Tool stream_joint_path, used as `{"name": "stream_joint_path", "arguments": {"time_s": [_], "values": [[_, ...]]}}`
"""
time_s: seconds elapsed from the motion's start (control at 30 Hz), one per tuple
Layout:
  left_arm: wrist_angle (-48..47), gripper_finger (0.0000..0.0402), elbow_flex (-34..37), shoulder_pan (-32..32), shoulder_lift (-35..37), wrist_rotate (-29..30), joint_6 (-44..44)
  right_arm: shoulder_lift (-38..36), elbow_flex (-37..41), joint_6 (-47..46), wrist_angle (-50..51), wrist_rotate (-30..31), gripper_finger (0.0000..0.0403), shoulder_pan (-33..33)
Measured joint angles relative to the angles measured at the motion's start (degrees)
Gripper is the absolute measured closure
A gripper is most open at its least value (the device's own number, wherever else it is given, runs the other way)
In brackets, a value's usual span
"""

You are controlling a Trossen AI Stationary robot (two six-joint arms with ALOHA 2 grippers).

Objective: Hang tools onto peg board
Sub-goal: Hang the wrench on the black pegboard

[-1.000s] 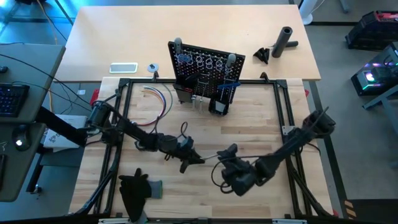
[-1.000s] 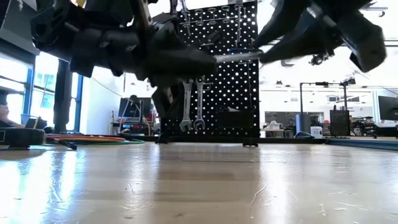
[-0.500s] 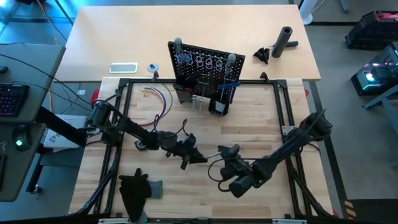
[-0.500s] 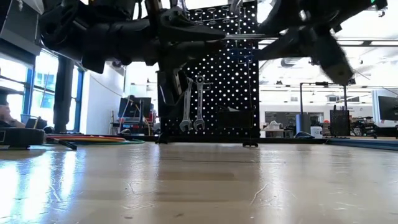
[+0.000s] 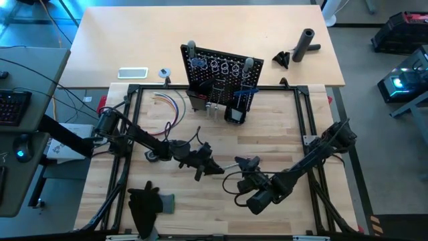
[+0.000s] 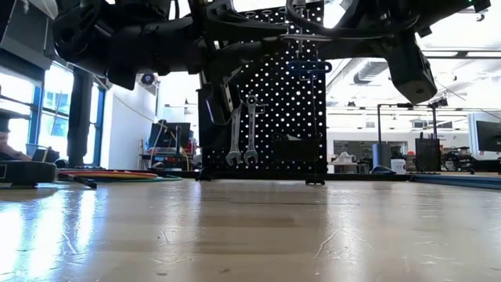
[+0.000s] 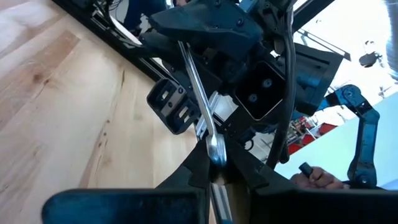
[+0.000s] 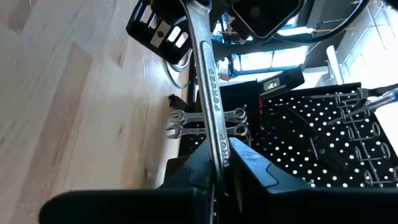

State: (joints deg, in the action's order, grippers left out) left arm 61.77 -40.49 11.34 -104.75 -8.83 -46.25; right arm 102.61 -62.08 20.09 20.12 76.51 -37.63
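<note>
A silver wrench is held level above the wooden table, between my two grippers. My left gripper is shut on one end and my right gripper is shut on the other; the two face each other near the table's middle. The black peg board stands upright at the far side. Two silver wrenches hang on its front, with more tools and small bins beside them. The right wrist view shows the peg board behind the wrench. My left gripper pinches one end of the wrench between its two fingers. The fingers lie level, coming from the table's left and along the shaft. The wrench is lifted clear of the table. My right gripper pinches the wrench's shaft near its other end between its two fingers. It comes from the table's right, nearly level, fingers along the shaft. The wrench runs straight on from it to the left gripper.
A bundle of coloured wires lies left of the peg board, and a black cloth lies at the near left. A black cylinder and a white flat device sit on the far table. A black frame edges the work area.
My left gripper has risen a little and rolled, carrying the wrench upward. My right gripper has turned at the wrist and closed its fingers on the wrench's free end. The wrench stays level between them.
</note>
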Motion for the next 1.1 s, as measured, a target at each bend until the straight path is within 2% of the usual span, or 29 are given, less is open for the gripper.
{"name": "stream_joint_path", "arguments": {"time_s": [0.27, 0.53, 0.63, 0.77, 1.03, 1.1], "values": [[0.62, 0.0386, 0.17, -0.12, -0.02, 0.35, 1.45, -0.04, 0.00, -1.22, -0.52, 0.08, 0.0344, -0.02], [1.95, 0.0386, 0.17, -1.10, -0.02, 0.50, 1.96, -0.04, 0.00, 0.99, -0.38, 4.69, 0.0278, -1.54], [2.95, 0.0386, 0.15, -1.30, -0.02, 0.57, 1.91, -0.04, 0.00, 0.99, -0.32, 6.32, 0.0270, -1.63], [3.00, 0.0386, 0.15, -1.32, -0.02, 0.60, 1.73, -0.04, 0.00, 1.41, -0.67, 6.43, 0.0290, -1.51], [2.98, 0.0386, 0.15, -1.21, -0.02, 0.69, 0.22, -0.04, 0.00, 2.68, 0.07, 5.23, 0.0383, -0.26], [3.74, 0.0382, 0.25, -1.21, -0.02, 0.41, 0.00, -0.04, 0.02, 2.73, -0.05, 4.45, 0.0388, -0.07]]}}
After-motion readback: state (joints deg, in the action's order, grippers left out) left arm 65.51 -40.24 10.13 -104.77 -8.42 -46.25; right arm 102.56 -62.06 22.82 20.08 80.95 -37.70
